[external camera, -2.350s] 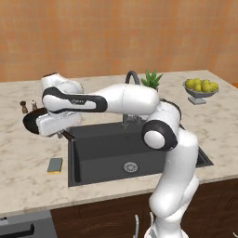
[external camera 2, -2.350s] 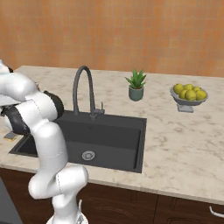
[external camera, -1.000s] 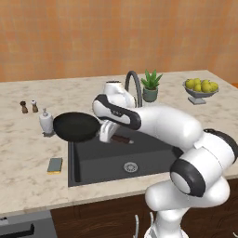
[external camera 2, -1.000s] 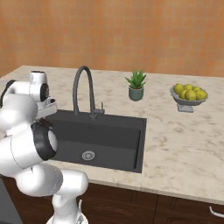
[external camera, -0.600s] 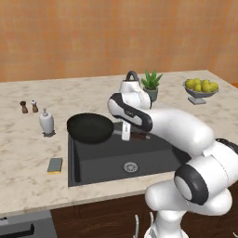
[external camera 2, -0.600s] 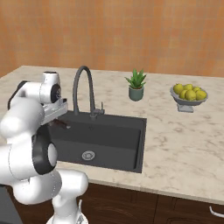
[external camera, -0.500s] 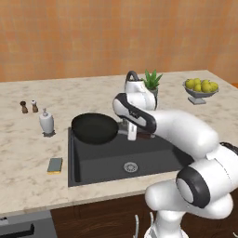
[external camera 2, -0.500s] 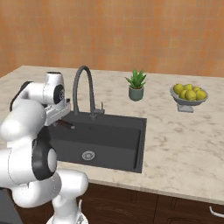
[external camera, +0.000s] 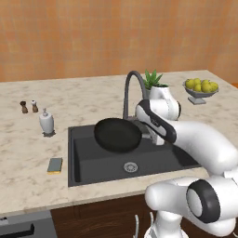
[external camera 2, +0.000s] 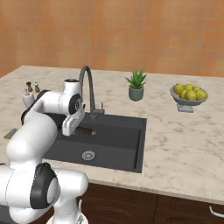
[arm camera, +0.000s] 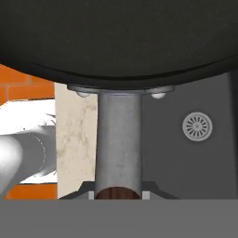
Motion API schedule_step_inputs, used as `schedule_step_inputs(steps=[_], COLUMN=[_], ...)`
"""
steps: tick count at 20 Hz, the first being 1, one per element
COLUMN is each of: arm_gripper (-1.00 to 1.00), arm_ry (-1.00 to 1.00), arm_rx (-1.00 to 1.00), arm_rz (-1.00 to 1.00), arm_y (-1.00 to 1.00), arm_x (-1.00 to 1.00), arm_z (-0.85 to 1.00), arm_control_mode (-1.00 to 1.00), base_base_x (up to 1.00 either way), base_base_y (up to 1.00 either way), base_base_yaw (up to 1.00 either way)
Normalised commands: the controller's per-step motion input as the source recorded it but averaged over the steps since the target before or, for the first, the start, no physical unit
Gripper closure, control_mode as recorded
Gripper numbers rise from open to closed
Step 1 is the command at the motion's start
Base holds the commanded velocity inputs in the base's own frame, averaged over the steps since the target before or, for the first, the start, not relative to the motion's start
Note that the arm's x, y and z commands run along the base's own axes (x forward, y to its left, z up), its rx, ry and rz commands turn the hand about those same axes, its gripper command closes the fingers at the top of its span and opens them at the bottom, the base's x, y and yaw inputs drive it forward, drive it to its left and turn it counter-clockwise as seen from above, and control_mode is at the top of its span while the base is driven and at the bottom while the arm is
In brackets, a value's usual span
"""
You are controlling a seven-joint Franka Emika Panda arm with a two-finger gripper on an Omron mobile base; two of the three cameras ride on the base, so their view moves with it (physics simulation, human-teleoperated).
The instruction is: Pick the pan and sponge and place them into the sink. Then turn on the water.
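One pan [external camera: 117,135] over sink [external camera: 88,160] (handle [external camera 2: 85,131] from right).

black pan [external camera: 117,135], dark grey sink [external camera: 93,160], grey-blue and yellow sponge [external camera: 55,165]

Marble counter [external camera: 28,153]: sponge [external camera: 55,165], soap dispenser [external camera: 46,122].

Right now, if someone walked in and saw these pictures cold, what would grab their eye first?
The black pan held in the air over the dark sink, its handle clamped in the white arm's fingers. Next, the bowl of yellow fruit on the marble to the right, and the small sponge on the counter left of the basin.
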Motion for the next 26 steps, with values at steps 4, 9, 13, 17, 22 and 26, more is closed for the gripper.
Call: schedule_step_inputs(steps=[4, 9, 13, 17, 22, 26], arm_gripper=[1.0, 1.0, 1.0, 1.0, 1.0, 1.0], arm_ry=[0.02, 0.03, 0.08, 0.1, 0.03, 0.0], arm_rx=[0.0, 0.0, -0.03, -0.08, 0.0, 0.05], arm_rz=[0.01, 0.0, 0.04, 0.11, 0.08, 0.06], arm_y=[-0.72, -0.52, -0.19, -0.09, -0.23, -0.32], arm_x=[0.0, 0.03, 0.14, 0.32, 0.37, 0.31], arm_z=[-0.14, -0.24, -0.36, -0.38, -0.34, -0.33], arm_control_mode=[-1.0, -1.0, -1.0, -1.0, -1.0, -1.0], base_base_x=[0.0, 0.0, 0.0, 0.0, 0.0, 0.0], base_base_y=[0.0, 0.0, 0.0, 0.0, 0.0, 0.0], base_base_yaw=[0.0, 0.0, 0.0, 0.0, 0.0, 0.0])
